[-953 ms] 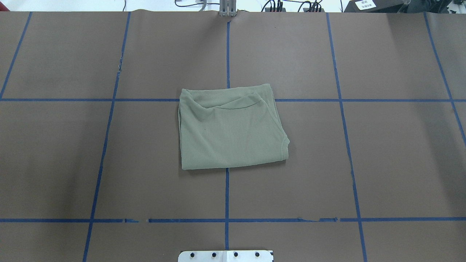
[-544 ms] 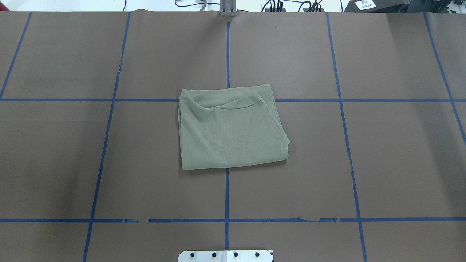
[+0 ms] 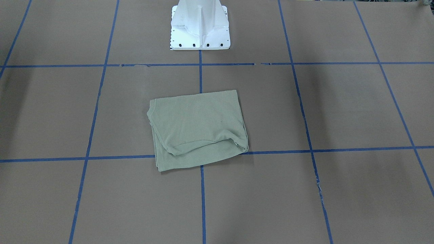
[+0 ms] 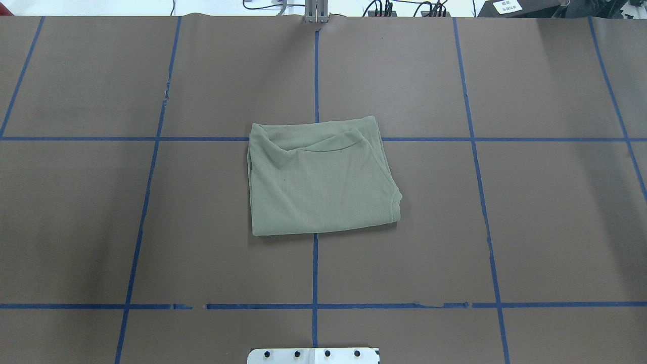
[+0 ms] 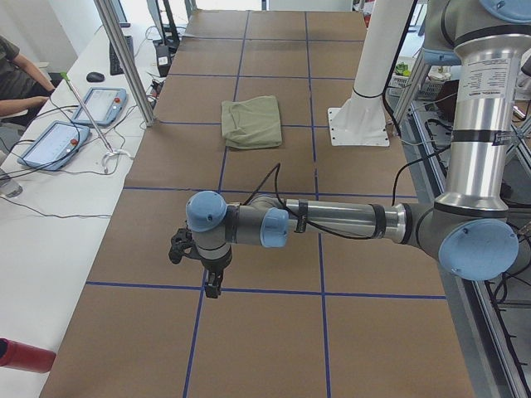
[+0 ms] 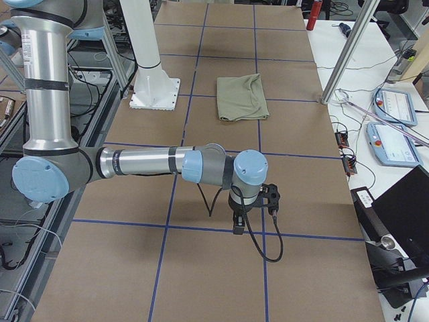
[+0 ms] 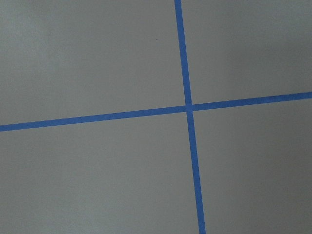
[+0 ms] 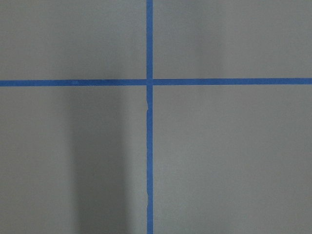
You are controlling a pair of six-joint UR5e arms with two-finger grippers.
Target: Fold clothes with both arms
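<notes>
Nothing has shifted: I see the folded sage-green shirt [image 4: 321, 179] flat on the table [image 4: 151, 227]; left tool [image 5: 213, 290] and right tool [image 6: 238, 228] hang well away, apart or together I cannot tell.

The left arm [image 5: 340, 220], across the middle of the left-side view, is a silver-grey tube with rounded light blue joint caps [image 5: 205, 211], black bands and a black cable [image 5: 274, 176] looping over it. Its segment at upper right carries a small printed label [image 5: 481, 76]. The right arm [image 6: 134, 162] looks alike. The white pedestal base [image 3: 199, 32], top centre, shows a row of dark screws [image 3: 194, 44].
</notes>
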